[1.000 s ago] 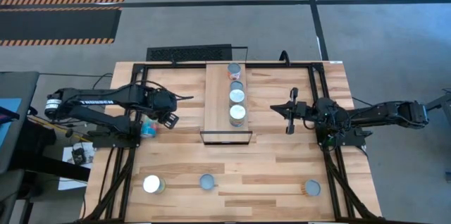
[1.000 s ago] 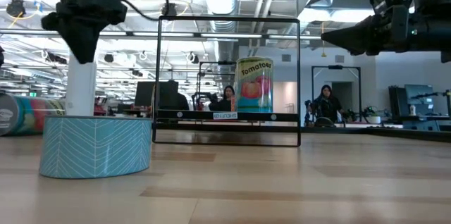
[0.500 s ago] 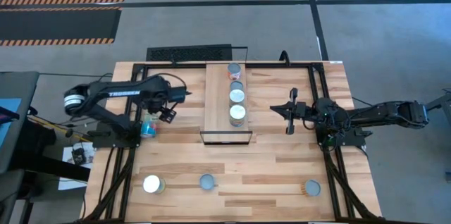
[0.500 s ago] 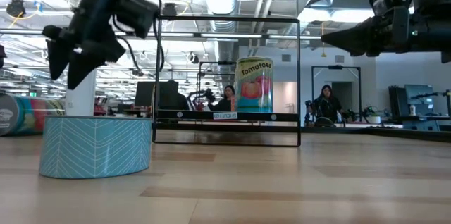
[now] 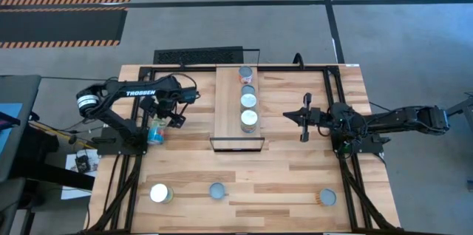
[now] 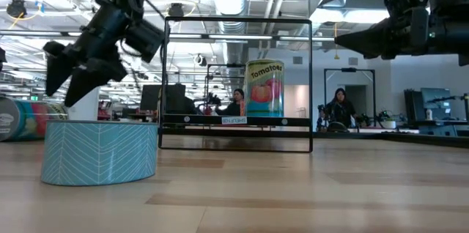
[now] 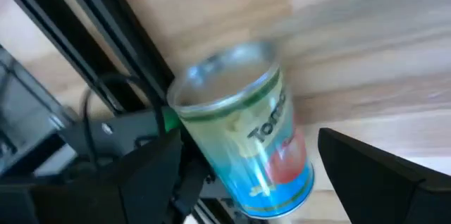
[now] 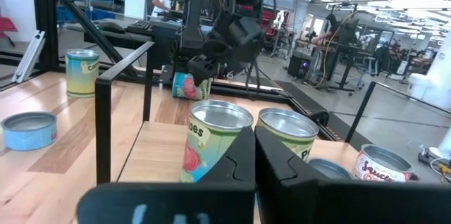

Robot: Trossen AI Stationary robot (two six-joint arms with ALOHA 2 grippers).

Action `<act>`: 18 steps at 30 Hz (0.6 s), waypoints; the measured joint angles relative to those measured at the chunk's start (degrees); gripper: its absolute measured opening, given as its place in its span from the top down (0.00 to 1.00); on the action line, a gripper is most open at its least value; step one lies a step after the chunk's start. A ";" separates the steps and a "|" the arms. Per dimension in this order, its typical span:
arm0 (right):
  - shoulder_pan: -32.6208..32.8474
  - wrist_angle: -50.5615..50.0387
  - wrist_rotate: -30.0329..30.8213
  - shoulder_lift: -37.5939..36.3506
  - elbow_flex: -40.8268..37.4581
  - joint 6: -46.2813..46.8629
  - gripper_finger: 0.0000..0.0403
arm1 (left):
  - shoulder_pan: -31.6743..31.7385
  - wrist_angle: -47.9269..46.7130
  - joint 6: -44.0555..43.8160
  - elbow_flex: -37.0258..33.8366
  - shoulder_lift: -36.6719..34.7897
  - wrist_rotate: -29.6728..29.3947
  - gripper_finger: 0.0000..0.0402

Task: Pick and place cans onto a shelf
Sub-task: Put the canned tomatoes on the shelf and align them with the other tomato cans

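Four cans stand in a single row down the shelf [image 5: 238, 109], a narrow light-wood board in a thin black frame at the far middle of the table [image 5: 295, 176], lined up that way though the board is about two cans wide. The left gripper [image 5: 174, 116] hangs above the table's left edge, fingers spread wide and grasping nothing, tilted down toward a tomato can [image 5: 156, 131] with a blue-and-green label. In the left wrist view the can [image 7: 243, 150] shows between the two dark fingers [image 7: 144, 175] without visibly touching either, and it sits askew in that picture (whether the tin itself leans or only the camera does cannot be told). The wide spread reads as preparation for a side grip. The right gripper [image 5: 304, 117] waits just right of the shelf, its fingers pressed together on nothing, clear of the row so the left arm has room. Three more cans rest along the near edge: a white-topped one [image 5: 160, 193] at left, a pale-blue one [image 5: 217, 191] near the middle and a third [image 5: 327, 197] at right. The shelf's near end is bare, likely the slot for the next can.
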 joint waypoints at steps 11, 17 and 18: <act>0.00 -0.24 -0.04 -0.01 0.00 -0.39 0.97 | 0.05 6.26 -0.22 -6.90 -0.09 -0.34 0.19; 0.00 -0.09 0.00 -0.02 0.00 -0.39 0.97 | 1.01 8.10 0.39 -7.06 -0.11 -2.27 0.19; -0.01 -0.11 -0.01 -0.02 0.00 -0.39 0.97 | 1.03 8.55 0.42 -7.20 -0.13 -2.25 0.19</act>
